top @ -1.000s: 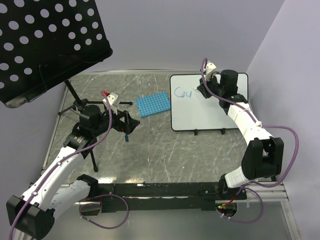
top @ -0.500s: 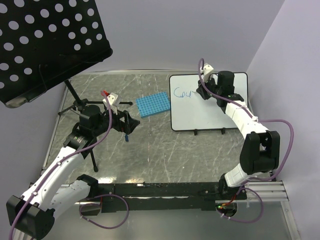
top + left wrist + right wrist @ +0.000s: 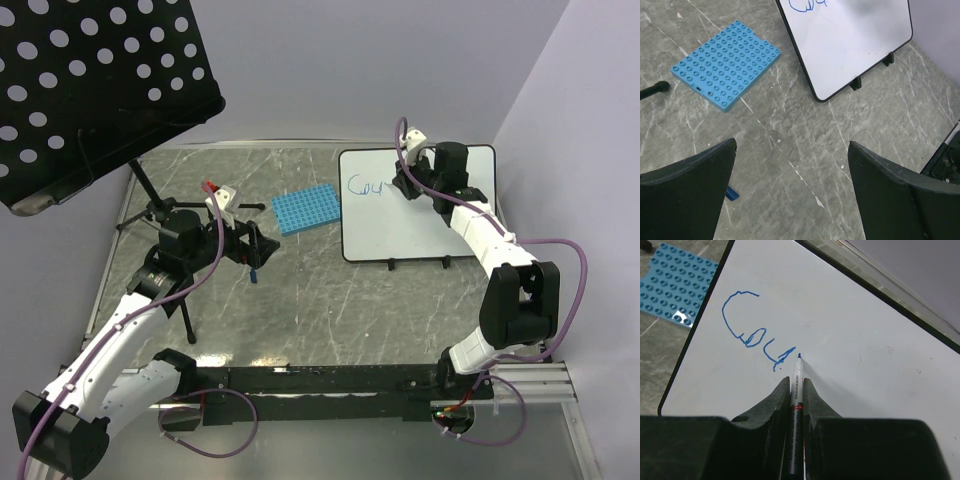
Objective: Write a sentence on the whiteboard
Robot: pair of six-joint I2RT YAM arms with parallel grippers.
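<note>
whiteboard: I've got the whiteboard (image 3: pixel 420 220) at the far right of the table (image 3: pixel 330 300). Its small black feet are on the edge nearest the arms. Can't tell from my feeds whether it lies flat or is propped up a bit.

writing: the blue writing (image 3: pixel 756 335) sits in the board's top-left corner. It's loopy cursive and I read it as "Cou", with a small tail dropping off the last letter. The rest of the board is bare white.

right gripper: my right gripper (image 3: pixel 796 384) is over the upper left part of the board, just right of the letters. Its fingers are pressed together, pinching the marker.

marker: the marker (image 3: pixel 797 371) pokes out between the fingertips. Its blue tip looks to be touching the board right at the end of the last stroke.

left gripper: my left gripper (image 3: pixel 790 170) hangs above the table left of centre, well apart from the board. Its fingers are spread wide with nothing between them.

blue plate: a blue studded plate (image 3: pixel 726 64) lies flat just beside the board's left edge, not touching it.

other stuff: there's a small blue bit (image 3: pixel 731 193) on the table under the left finger, too small for me to ID. A black perforated stand (image 3: pixel 90 90) fills the top-left of the overhead view.
</note>
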